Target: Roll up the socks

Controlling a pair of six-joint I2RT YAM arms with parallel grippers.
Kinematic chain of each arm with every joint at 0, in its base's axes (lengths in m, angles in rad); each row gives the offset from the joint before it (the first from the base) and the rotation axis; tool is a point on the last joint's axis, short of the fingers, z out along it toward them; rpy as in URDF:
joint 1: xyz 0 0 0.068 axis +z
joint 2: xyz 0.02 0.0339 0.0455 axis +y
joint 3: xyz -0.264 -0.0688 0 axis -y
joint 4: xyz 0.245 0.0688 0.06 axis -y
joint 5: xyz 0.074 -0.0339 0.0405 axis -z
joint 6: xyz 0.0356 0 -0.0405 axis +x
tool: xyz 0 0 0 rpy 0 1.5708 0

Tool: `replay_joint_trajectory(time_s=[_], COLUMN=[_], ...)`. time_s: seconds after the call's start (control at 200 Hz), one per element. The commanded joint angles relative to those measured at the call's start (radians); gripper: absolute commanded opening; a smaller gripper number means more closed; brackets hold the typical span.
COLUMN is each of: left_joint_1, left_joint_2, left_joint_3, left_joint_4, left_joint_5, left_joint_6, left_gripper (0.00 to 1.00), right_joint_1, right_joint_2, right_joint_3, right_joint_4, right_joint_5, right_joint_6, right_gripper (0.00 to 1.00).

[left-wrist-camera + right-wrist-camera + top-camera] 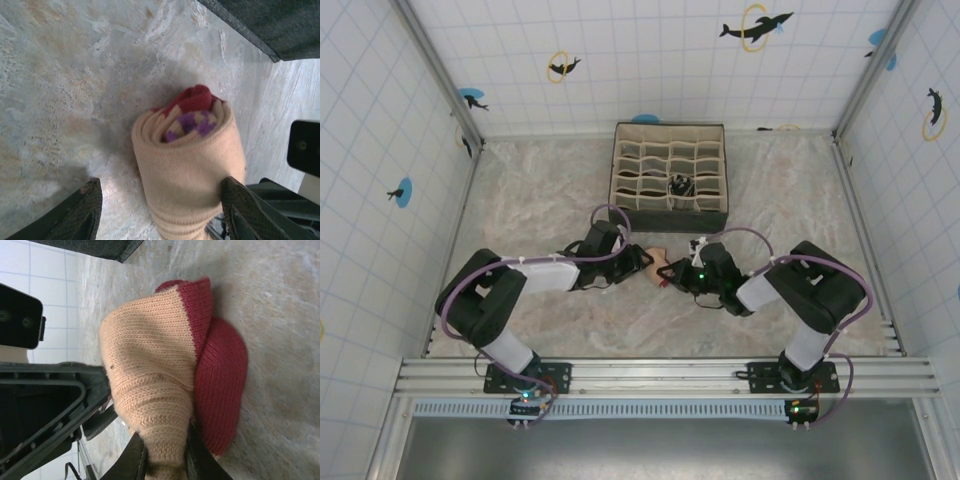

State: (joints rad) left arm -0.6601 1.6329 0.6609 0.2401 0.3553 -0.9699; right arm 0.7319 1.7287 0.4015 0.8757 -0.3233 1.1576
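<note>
If you start from the overhead cam, the fabric organizer box (670,221) sits at the back of the marble table (540,200), split into a grid of little cells. One cell right of the middle, toward the near side, has a small dark-and-white bundle in it. It looks like the black-and-white striped sock (680,186), though it's too tiny to be sure. Just in front of the box, out on the bare table and not in any cell, the peach sock (658,261) lies between the two arms. The left gripper (642,262) is on one side and the right gripper (672,273) on the other, both right up against it.

Left wrist cam: the peach sock (187,165) is wound into a fat roll lying on the table, with dark red and purple bits showing at the centre of the spiral. The left gripper (162,212) straddles it with jaws wide. One finger (245,210) touches the roll's side and the other stands apart from it. The organizer box (265,25) shows as a dark wall in the top corner.

Right wrist cam: the right gripper (167,462) is pinched narrow on a fold of the peach sock (150,355), with its fingers (134,460) squeezing the knit between them. The sock's dark red part bulges out beside them, resting on the table. A corner of the organizer box (90,247) pokes in at the top.
</note>
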Motion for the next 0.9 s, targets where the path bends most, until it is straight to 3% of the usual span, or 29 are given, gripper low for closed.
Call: replay_joint_trajectory(time_s=[0.0,0.49,0.666,0.766,0.896], left_joint_1=[-0.003,-0.040,-0.045,-0.044,-0.041], left_joint_2=[0.054,0.155,0.173,0.175,0.184], left_joint_3=[0.011,0.014,0.019,0.047,0.114], left_joint_4=[0.062,0.149,0.156,0.084,-0.054], left_joint_5=[0.002,0.024,0.032,0.026,0.047], left_joint_6=[-0.024,-0.057,-0.065,-0.022,0.107], left_gripper=[0.60,0.46,0.23,0.07,0.00], right_joint_1=[0.001,0.008,0.008,0.004,-0.002], right_joint_2=[0.039,0.064,0.060,0.033,-0.065], right_joint_3=[-0.064,-0.081,-0.087,-0.095,-0.068], right_joint_4=[-0.174,-0.069,-0.060,-0.069,-0.223], right_joint_5=[0.001,-0.022,-0.031,-0.036,-0.017], right_joint_6=[0.068,0.149,0.153,0.140,0.055], right_gripper=[0.04,0.07,0.11,0.22,0.36])
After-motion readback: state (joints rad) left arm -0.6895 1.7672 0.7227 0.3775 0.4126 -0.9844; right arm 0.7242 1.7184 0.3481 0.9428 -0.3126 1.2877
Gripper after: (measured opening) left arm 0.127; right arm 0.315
